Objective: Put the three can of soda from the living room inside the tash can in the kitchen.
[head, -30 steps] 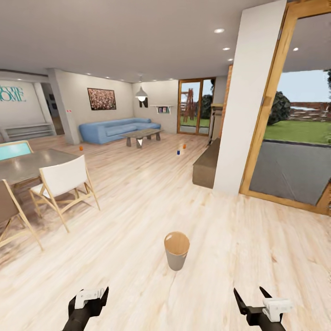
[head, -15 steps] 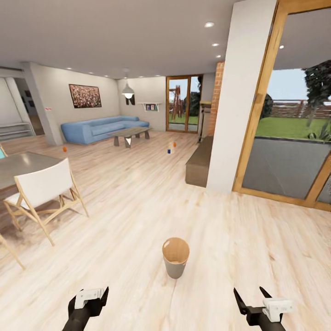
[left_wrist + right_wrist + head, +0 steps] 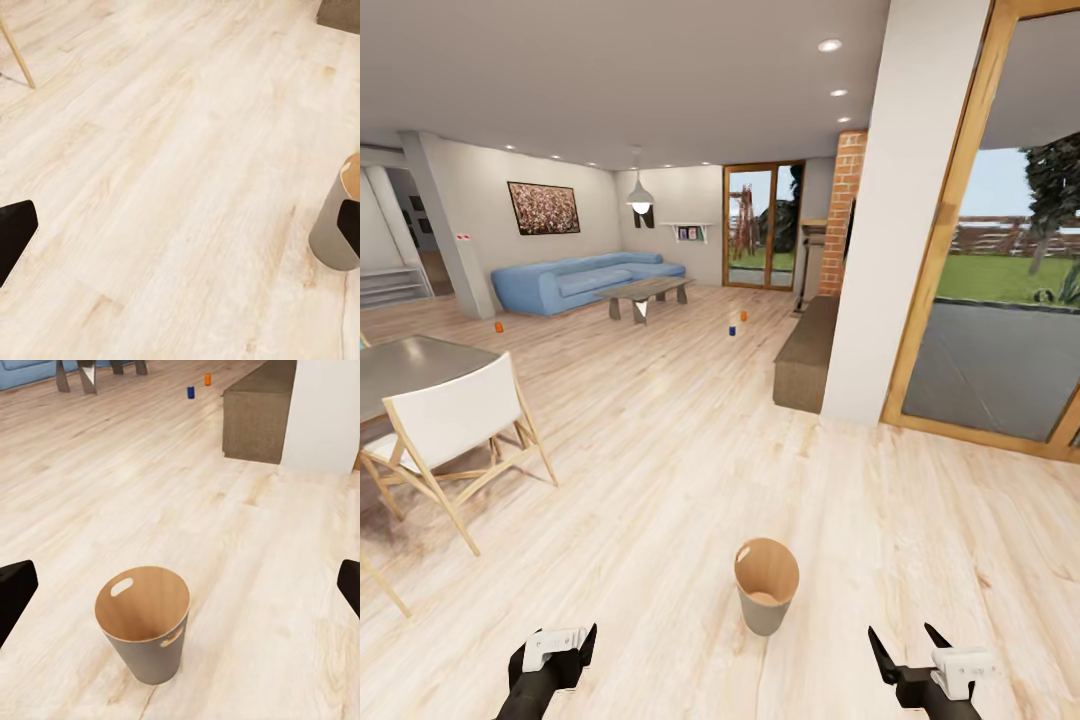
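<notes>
Both pincers, left gripper (image 3: 560, 645) and right gripper (image 3: 920, 655), spread wide, empty. Cans far off on floor: orange (image 3: 499, 327) near sofa (image 3: 585, 281), blue (image 3: 732, 330) beside orange (image 3: 743, 315). Trash can (image 3: 766, 585) close ahead (empty). Likely light, rigid, slick; grasp mid-body.

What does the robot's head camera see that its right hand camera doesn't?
Head view alone: a lone orange can near the blue sofa, a white chair, and both grippers, left and right. Both: the handle hole in the trash can's rim, the trash can, the blue can and orange can.
</notes>
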You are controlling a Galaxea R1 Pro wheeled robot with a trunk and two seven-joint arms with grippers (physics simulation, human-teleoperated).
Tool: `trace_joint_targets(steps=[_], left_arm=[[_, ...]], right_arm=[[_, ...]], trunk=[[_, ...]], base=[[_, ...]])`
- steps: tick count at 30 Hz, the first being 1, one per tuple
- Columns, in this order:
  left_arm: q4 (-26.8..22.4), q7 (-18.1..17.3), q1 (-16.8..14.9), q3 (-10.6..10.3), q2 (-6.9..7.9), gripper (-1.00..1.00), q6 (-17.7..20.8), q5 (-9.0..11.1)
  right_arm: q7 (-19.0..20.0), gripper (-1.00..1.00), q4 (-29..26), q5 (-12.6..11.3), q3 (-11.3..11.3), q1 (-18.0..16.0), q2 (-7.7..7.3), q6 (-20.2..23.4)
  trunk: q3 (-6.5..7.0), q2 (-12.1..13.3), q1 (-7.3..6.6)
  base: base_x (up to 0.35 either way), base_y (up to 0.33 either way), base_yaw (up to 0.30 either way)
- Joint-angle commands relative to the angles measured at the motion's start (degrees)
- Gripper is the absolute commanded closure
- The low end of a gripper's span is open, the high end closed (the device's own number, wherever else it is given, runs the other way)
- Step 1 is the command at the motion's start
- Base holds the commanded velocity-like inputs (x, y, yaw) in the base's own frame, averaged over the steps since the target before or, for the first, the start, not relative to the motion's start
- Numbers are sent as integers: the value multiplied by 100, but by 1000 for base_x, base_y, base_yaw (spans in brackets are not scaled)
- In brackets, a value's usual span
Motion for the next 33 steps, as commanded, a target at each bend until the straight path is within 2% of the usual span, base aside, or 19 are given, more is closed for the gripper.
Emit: trace_joint_targets(steps=[1,12,33], left_arm=[[0,0,0,0,0,-100,0,0],[6,5,0,0,0,-100,0,-2],[137,27,-8,-9,-17,-100,8,-25]], right_arm=[[0,-100,0,0,0,0,0,0],[-1,-100,0,7,-2,0,2,0],[9,-100,70,39,49,-6,0,43]], trunk=[[0,0,0],[0,0,0],[0,0,0]], base=[[265,227,0],[276,173,0],[276,8,0]])
